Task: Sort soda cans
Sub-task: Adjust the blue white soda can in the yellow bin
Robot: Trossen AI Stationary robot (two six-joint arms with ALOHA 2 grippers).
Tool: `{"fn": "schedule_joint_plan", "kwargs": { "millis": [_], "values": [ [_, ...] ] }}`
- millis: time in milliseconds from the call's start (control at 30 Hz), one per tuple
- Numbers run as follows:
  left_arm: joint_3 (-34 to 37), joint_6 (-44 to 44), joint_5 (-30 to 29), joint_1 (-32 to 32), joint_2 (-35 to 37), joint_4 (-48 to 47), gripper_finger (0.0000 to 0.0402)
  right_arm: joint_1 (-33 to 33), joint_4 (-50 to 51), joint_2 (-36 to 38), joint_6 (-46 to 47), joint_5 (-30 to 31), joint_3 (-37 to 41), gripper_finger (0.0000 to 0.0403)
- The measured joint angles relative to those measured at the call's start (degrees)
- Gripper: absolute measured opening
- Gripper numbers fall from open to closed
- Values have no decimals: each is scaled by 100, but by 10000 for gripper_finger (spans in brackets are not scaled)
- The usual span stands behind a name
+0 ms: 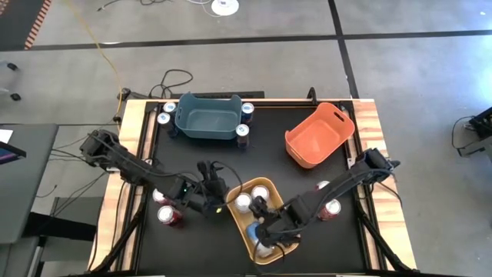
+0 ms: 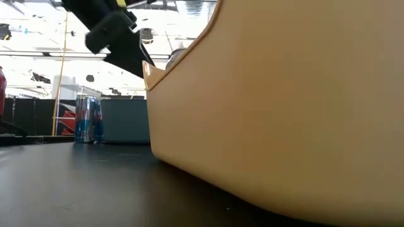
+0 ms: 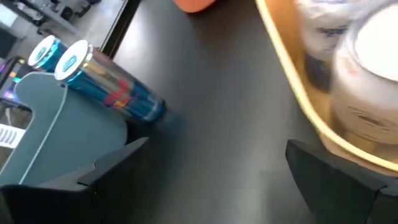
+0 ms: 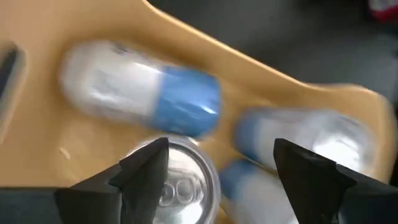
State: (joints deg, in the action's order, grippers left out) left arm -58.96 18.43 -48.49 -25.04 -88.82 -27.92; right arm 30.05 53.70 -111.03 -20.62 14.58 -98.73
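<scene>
Three bins [image 1: 206, 123]; four silver cans [image 1: 261, 192] in the yellow one.

Blurred silver cans [image 4: 140, 99] in the yellow-orange bin [image 2: 284, 107], its bulk cut off in the low view

four cans [image 1: 254, 201] lie in the yellow bin [image 1: 237, 229]; other cans stand beside the teal bin [image 1: 206, 117].
</scene>
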Motion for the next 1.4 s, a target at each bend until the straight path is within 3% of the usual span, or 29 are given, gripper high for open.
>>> {"fn": "schedule_joint_plan", "kwargs": {
  "millis": [167, 433, 667, 967, 1300, 1400],
  "values": [
    [0, -172, -240, 164, 0, -19, 368, 7, 156, 180, -22, 209, -268, 310],
    [-2, -495, -584, 461, 102, -109, 368, -61, 111, 29, -307, -285, -263, 301],
    [-2, -573, -617, 606, 761, -259, 368, -154, 189, -318, -701, -920, -254, 295],
    [-7, -5, -585, 90, 1716, -791, 368, -154, 412, -912, -2225, -930, -250, 291],
    [-4, 742, -547, -763, 1792, -1278, 368, -170, -109, -1004, -3058, -718, -256, 290],
    [-4, 757, -235, -1061, 1779, -1368, 368, -205, -124, -1015, -3097, -714, -256, 290]
  ]
}}
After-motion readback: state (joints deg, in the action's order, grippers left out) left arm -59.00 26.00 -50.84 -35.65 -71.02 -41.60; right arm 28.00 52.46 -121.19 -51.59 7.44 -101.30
